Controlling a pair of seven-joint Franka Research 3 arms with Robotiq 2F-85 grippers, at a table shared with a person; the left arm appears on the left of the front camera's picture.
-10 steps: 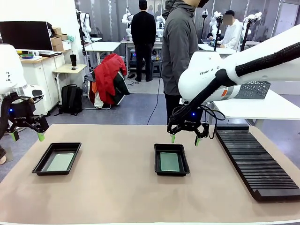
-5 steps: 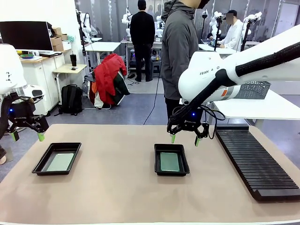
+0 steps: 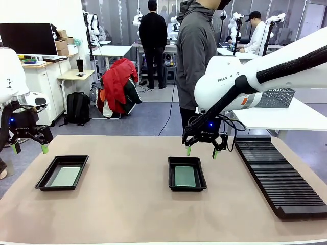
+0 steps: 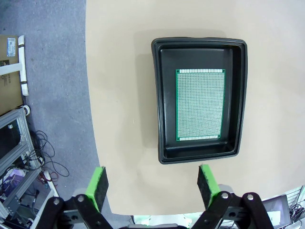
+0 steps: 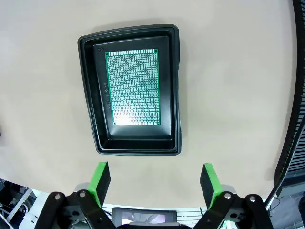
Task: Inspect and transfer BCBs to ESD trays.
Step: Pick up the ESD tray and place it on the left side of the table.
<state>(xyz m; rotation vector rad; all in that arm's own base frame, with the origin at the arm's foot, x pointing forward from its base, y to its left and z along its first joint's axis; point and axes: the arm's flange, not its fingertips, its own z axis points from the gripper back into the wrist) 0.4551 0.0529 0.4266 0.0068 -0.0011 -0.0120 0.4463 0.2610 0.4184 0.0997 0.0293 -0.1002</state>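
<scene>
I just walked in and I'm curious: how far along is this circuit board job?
Looks nearly done. A green board lies flat in the left tray, another board in the middle tray. Nothing is in hand: the left gripper and right gripper hover open above the table. No loose boards are visible, so nothing obvious remains.

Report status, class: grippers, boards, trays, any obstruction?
Left gripper open, empty, hovering beyond left tray. Right gripper open, empty, above far rim of middle tray. One green board in each: left, middle. Nothing in the way.
</scene>
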